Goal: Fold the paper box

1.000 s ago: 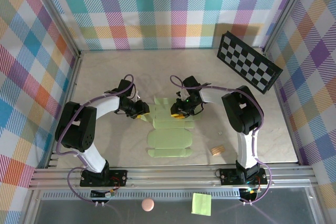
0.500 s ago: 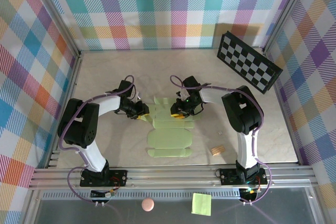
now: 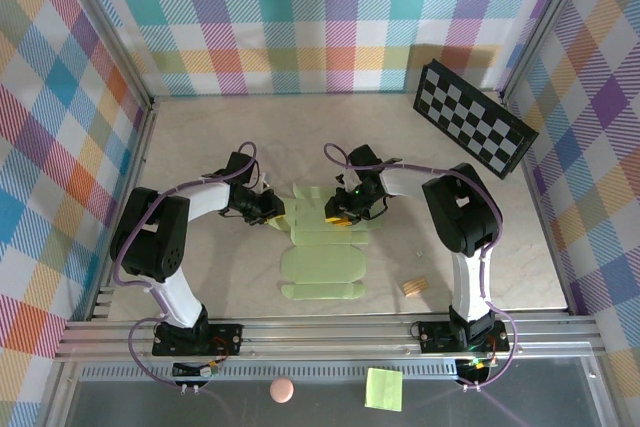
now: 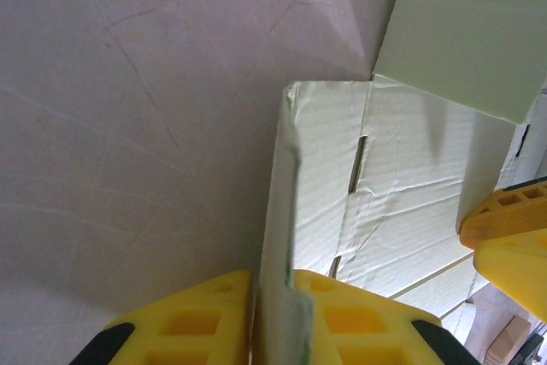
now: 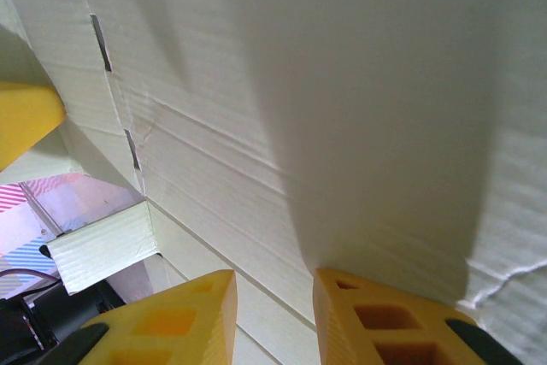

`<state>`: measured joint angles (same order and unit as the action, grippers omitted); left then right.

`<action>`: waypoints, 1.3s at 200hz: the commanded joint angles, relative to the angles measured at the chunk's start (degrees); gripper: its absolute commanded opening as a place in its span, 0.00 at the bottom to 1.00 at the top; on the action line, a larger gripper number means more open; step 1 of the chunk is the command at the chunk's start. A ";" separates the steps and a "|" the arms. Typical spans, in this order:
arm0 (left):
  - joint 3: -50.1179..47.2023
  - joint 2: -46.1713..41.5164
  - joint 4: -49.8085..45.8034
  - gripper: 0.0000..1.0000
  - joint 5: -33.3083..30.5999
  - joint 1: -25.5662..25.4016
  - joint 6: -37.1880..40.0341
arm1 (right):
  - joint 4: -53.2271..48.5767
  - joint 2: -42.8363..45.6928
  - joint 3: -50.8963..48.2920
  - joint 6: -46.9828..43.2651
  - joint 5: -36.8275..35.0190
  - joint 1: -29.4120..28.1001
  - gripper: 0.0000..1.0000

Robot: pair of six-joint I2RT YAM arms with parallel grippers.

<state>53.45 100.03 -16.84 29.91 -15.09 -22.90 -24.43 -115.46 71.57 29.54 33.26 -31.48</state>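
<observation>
Clamped box [image 3: 320,265] flap edge in left gripper [image 4: 272,284], set right gripper [image 5: 273,288], jaws slightly apart, over the sheet; needed slow lifting along the crease, without tearing.

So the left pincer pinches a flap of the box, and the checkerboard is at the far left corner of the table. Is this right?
Not fully. The checkerboard is at the far right corner, not the far left; the top view shows it. The rest holds: the left pincer pinches a flap of the box.
</observation>
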 commanded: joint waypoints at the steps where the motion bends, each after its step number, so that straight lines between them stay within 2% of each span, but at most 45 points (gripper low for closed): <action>1: -0.58 0.33 3.33 0.19 2.53 0.05 -0.35 | -1.03 -0.13 0.23 0.07 -0.82 -0.36 0.31; 33: -0.80 0.43 4.71 0.18 3.96 -0.01 -0.58 | -1.70 0.31 0.65 -0.25 -1.28 -0.31 0.31; 66: -0.77 -0.26 4.72 0.13 4.28 0.02 -0.50 | -2.88 1.53 1.18 -0.97 -2.42 -0.40 0.30; 115: -0.59 -5.55 3.60 0.07 4.52 0.02 0.55 | -4.07 10.77 0.68 -3.96 -7.40 -0.33 0.29; 156: -0.04 -15.87 2.79 0.05 5.84 -0.02 2.28 | -5.74 23.00 1.27 -9.78 -11.72 -0.34 0.31; 200: 1.41 -30.15 1.96 0.05 10.26 -0.02 8.59 | -8.41 33.85 4.44 -18.74 -13.22 -0.34 0.33; 239: 3.63 -39.87 -0.39 0.04 15.45 -0.03 14.72 | -9.10 40.93 6.81 -29.63 -9.10 -0.36 0.34; 260: 5.03 -42.94 -2.39 0.00 21.21 -0.03 19.67 | -9.27 44.50 7.27 -34.68 -5.88 -0.34 0.36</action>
<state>55.99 60.36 -15.81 42.78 -15.11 -10.94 -31.88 -74.74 76.66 4.19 22.81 -31.59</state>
